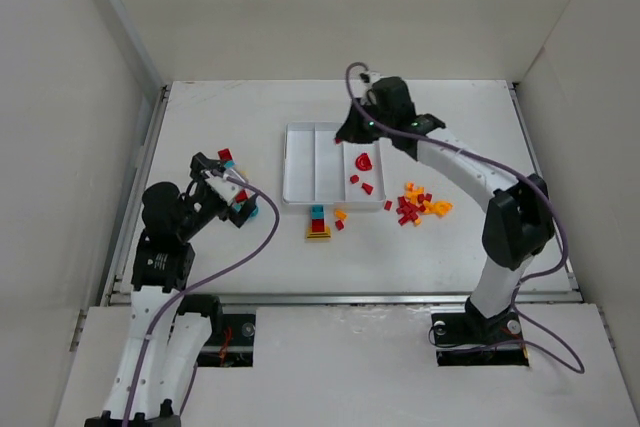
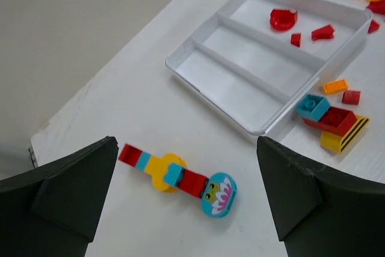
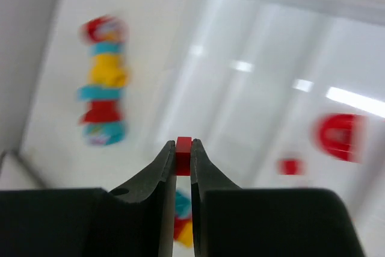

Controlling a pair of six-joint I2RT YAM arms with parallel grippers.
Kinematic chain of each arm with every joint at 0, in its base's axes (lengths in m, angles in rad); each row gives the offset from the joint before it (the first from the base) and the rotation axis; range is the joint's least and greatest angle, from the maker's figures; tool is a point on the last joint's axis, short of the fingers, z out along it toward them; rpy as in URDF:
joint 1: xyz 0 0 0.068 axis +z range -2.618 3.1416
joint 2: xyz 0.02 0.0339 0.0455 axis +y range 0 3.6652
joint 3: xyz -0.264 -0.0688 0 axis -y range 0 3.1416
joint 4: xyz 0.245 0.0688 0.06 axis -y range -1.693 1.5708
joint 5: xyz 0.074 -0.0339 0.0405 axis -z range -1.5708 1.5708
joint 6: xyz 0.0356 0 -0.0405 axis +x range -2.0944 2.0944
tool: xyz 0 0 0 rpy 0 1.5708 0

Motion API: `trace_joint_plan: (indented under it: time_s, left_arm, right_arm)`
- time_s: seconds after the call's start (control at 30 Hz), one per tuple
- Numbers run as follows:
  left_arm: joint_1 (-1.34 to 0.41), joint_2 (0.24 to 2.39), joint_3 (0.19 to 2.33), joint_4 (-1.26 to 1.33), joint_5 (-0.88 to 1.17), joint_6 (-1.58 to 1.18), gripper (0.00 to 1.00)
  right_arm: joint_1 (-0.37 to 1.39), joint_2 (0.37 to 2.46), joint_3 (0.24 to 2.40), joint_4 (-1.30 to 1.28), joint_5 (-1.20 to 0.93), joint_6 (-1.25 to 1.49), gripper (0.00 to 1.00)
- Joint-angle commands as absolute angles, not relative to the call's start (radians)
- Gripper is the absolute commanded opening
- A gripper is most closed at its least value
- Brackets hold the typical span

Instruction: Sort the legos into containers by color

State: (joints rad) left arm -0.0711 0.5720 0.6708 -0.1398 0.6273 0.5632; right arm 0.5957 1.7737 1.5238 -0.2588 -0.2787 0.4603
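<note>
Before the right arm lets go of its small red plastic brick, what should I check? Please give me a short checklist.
1. Grip: right gripper shut on the small red plastic brick: ok.
2. Brick over the compartment of the shallow white plastic tray that holds red pieces: cannot tell; it hangs near the far rim.
3. Free floor in that compartment: ok.
4. Open left gripper away from the tray: ok.
</note>
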Motion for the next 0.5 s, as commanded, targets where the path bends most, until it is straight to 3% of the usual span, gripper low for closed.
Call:
trace_joint_plan:
  time_s: [0.0, 0.27, 0.37, 0.47]
  left_arm:
    - [-0.075, 0.583, 0.64, -0.147, 0.514, 0.548, 1.0]
    - [-0.075, 0.751, 0.653, -0.166, 0.246, 0.526, 1.0]
    - [-0.075, 0.761, 0.653, -0.166, 0.215, 0.526, 1.0]
    - [-0.075, 0.735, 0.635, -0.166, 0.215, 0.558, 1.0]
  right_arm:
    - [0.473, 1.794, 1.545, -0.398, -0.04, 0.361, 0.0]
    - [0.377, 2.008, 1.698, -0.451, -0.031, 0.281, 0.0]
    - [0.377, 2.054, 1.753, -0.481, -0.101, 0.233, 0.1]
    - [0.377, 2.083, 1.793, -0.495, -0.101, 0.222, 0.39]
